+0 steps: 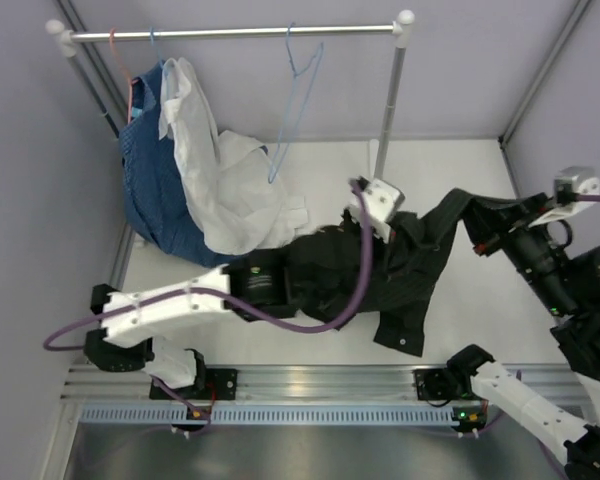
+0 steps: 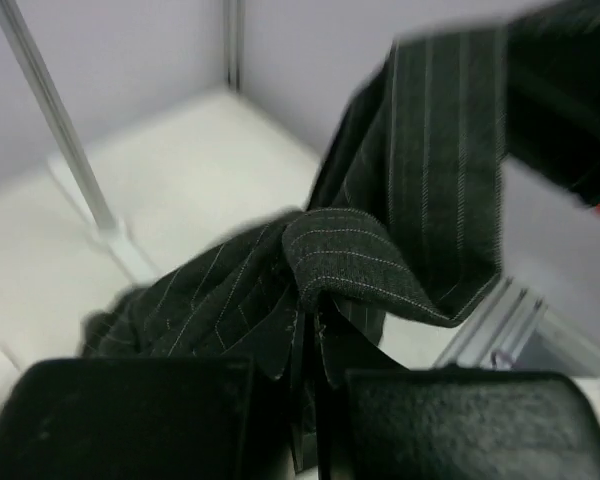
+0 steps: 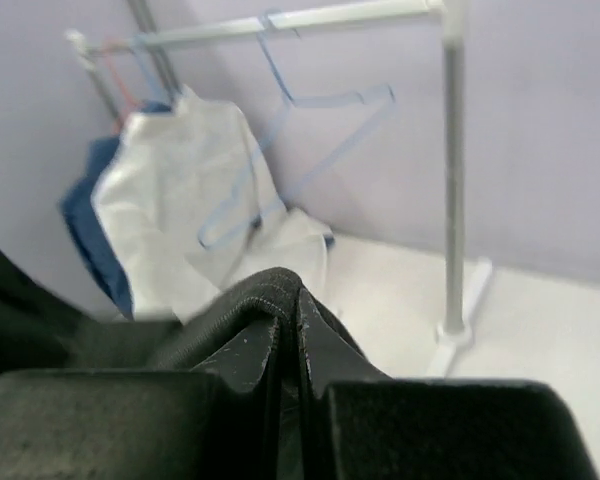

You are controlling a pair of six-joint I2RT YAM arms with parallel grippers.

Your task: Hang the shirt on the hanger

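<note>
The black pinstriped shirt [image 1: 405,290] lies bunched on the table's middle, its upper part lifted between both grippers. My left gripper [image 1: 387,226] is shut on a fold of the shirt [image 2: 380,260]; the jaws meet with cloth pinched between them [image 2: 315,320]. My right gripper [image 1: 466,212] is shut on another edge of the shirt [image 3: 230,320], to the right of the left one. The light-blue wire hanger [image 1: 298,100] hangs bare on the rail, behind and left of both grippers. It also shows in the right wrist view [image 3: 310,150].
A rail [image 1: 250,33] spans the back, its right post [image 1: 388,110] standing just behind the left gripper. A white shirt [image 1: 220,175] and a blue patterned garment [image 1: 150,200] hang at the left under a red hanger [image 1: 130,80]. Walls close the left and right sides.
</note>
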